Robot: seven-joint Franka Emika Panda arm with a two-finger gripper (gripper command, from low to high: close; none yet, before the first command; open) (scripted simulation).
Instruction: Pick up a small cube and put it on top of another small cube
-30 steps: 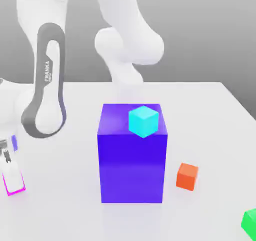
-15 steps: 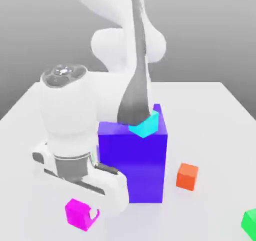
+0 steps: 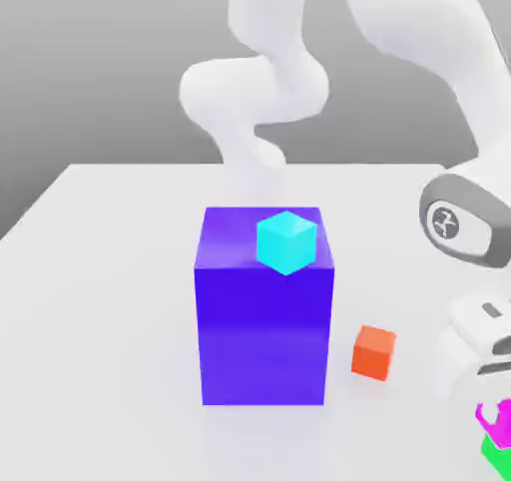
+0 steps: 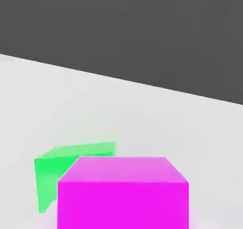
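Pink cube, where is it? asks Mia.

It is at the near corner of the table, on the exterior view's right, says Ben. It sits right above the green cube. The two look like they touch.

Is it flat on the green one? asks Mia.

I cannot tell, says Ben. In the hand view the pink cube is close and big. The green cube peeks out from behind it, past one side.

What about the claw? asks Mia.

It hangs right over the pink cube, at that same corner, says Ben. I cannot tell if it is open or closed, or if it holds the cube. The white arm bends down to it from high up.

What else is on the table? asks Mia.

A big purple-blue block stands in the middle, says Ben. A light blue cube sits on top of it, close to the near edge of the top.

Anything more? asks Mia.

An orange cube, says Ben. It sits on the table just beside the big block, toward the near edge. It is between the block and the corner with the pink and green cubes. It does not touch the block.
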